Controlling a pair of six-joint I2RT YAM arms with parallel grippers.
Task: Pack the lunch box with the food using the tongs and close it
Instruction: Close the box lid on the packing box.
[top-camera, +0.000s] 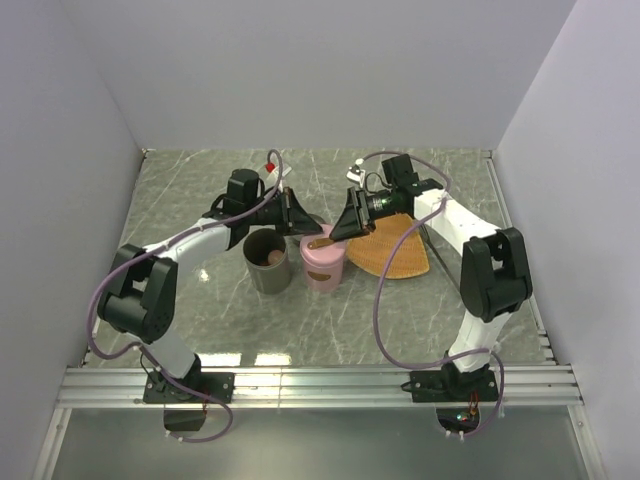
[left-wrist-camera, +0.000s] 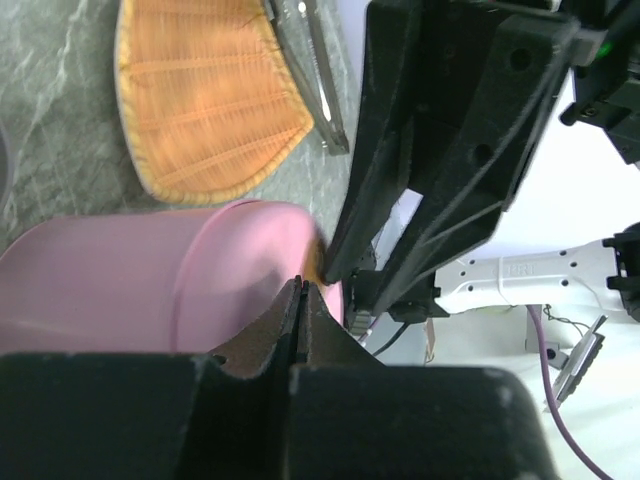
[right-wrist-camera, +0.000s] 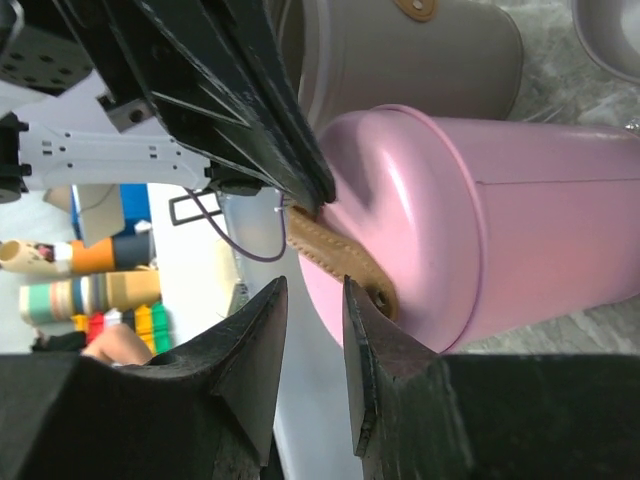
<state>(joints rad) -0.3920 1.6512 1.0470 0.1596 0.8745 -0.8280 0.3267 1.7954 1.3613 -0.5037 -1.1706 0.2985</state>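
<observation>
Fingers: left gripper (left-wrist-camera: 302, 285) is pinched shut on the tan leather strap (right-wrist-camera: 335, 255) of the pink cylindrical lunch box (right-wrist-camera: 520, 230), right gripper (right-wrist-camera: 313, 300) narrowly open, empty. Meanwhile thin silver metal tongs (left-wrist-camera: 322, 95) lie beside the orange woven tray (left-wrist-camera: 200, 100); probably springy and slippery, I'd grab mid-arm.

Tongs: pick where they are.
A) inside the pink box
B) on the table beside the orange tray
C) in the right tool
B: the left wrist view shows the tongs lying on the table along one edge of the tray.
</observation>
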